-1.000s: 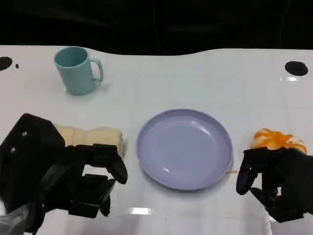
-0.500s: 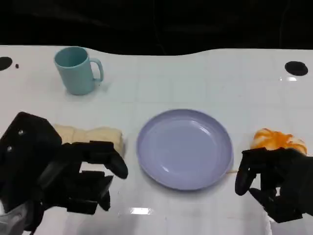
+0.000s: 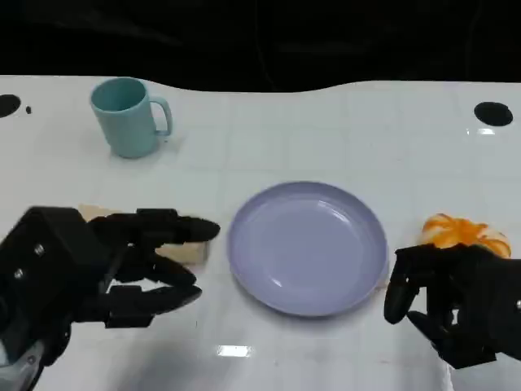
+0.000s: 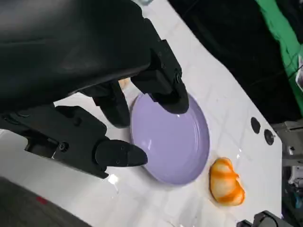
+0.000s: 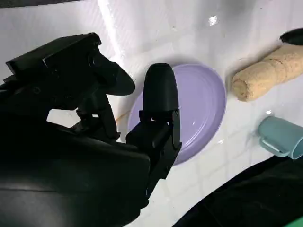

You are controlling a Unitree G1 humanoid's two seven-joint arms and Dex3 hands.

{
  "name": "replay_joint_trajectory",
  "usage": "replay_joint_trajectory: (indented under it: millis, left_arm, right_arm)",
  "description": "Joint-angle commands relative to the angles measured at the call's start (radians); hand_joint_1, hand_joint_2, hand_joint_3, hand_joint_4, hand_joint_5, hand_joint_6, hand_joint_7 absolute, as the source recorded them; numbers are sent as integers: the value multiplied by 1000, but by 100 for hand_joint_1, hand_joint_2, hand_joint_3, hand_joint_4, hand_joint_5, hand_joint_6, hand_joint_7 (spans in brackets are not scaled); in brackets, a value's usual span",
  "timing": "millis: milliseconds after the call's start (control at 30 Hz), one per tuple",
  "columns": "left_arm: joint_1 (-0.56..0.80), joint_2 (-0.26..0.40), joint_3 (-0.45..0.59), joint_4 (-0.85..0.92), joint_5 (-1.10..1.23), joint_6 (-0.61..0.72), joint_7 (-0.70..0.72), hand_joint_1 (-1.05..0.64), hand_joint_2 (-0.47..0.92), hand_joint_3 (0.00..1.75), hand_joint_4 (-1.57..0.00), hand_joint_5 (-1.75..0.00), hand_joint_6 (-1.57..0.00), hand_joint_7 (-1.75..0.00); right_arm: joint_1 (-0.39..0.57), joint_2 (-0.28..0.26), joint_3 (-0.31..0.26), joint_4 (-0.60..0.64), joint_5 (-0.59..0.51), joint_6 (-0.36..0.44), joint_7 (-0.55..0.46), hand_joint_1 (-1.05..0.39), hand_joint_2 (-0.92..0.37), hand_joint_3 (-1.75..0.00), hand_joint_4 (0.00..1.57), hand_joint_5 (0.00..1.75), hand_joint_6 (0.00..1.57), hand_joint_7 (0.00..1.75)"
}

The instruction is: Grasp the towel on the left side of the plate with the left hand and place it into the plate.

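left hand [image 3: 106, 269] fingers spread, over the rolled towel [image 3: 189, 251] left of the plate [image 3: 307, 247]; contact unclear, likely none. right hand [image 3: 456, 305] loosely curled, holding nothing.

Head cam looks down across the table [image 3: 342, 114]; both wrist cams sit close behind their hands, tilted; all three share the plate [image 3: 307, 246] [image 4: 170, 142] [image 5: 201, 109].

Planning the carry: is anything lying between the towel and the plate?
Nothing visible. The towel lies just left of the plate, with bare table between them. The left hand hovers open over the towel.
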Motion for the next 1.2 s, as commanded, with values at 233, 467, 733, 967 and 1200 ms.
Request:
replay_joint_trajectory:
  millis: [233,467,733,967,1200]
  left_arm:
    - [-102,153,-116,76,369,-136,-1,-46,90,1,-1,-42,-16,0]
    - [-221,175,-208,193,525,-149,-43,-51,90,0,-2,-39,-14,-1]
    - [-341,144,-299,408,685,-219,0,-39,87,0,-9,-42,-20,-3]
    - [-462,90,-366,674,750,-278,17,-40,86,0,-23,-31,-30,-2]
    - [-576,27,-429,968,779,-365,61,-45,88,1,-32,-21,-37,-2]
  right_arm:
    - [-5,8,5,-17,-7,18,-9,0,-60,-103,71,173,69,140]
    - [0,12,1,-25,-2,24,-11,0,-60,-103,71,173,69,140]
    - [2,1,3,-30,-10,18,-8,0,-61,-102,70,173,69,140]
    - [7,8,1,-36,-4,20,-9,1,-60,-102,71,174,69,140]
    - [15,9,0,-48,-4,28,-10,0,-60,-103,71,174,69,141]
